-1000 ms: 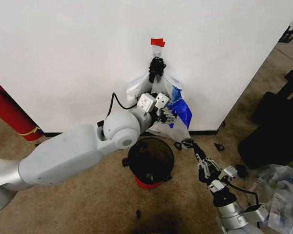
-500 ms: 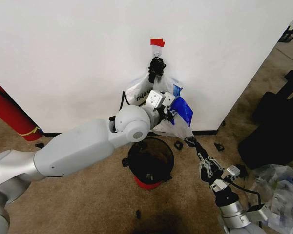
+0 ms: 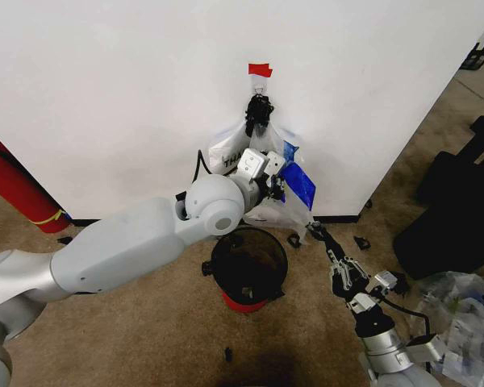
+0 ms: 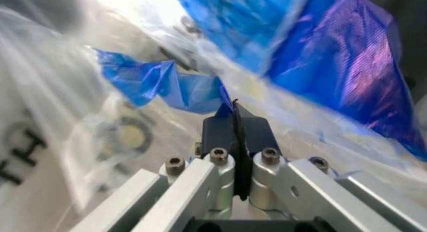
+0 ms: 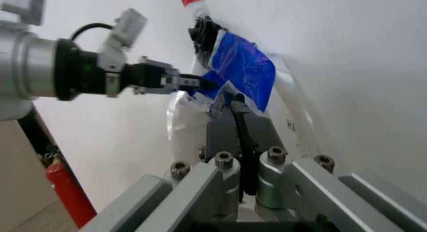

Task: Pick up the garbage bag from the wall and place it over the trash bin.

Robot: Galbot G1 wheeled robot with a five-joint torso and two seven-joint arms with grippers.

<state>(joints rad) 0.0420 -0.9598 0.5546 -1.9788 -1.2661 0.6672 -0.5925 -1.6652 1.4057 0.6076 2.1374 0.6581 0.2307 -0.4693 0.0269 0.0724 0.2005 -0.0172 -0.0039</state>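
The garbage bag (image 3: 240,149) hangs on the white wall from a black clip under a strip of red tape (image 3: 260,70); it is see-through with blue edges and black lettering. My left gripper (image 3: 279,189) reaches across to the bag's blue fold (image 4: 167,86), and its fingers (image 4: 257,134) are shut with the blue film gathered at their tips. The right wrist view shows that same left gripper (image 5: 203,83) at the bag (image 5: 243,66). My right gripper (image 3: 315,231) is shut on the bag's clear film, low by the bag's bottom right corner. The black trash bin (image 3: 248,266) with a red base stands on the carpet below the bag.
A red fire extinguisher (image 3: 16,189) leans at the wall on the far left. Black cases (image 3: 452,210) and a clear plastic heap (image 3: 464,322) lie on the right. Small black bits lie on the carpet near the bin.
My left arm has barely moved while closing its gripper at the bag's blue fold. The right gripper has edged slightly toward the wall.
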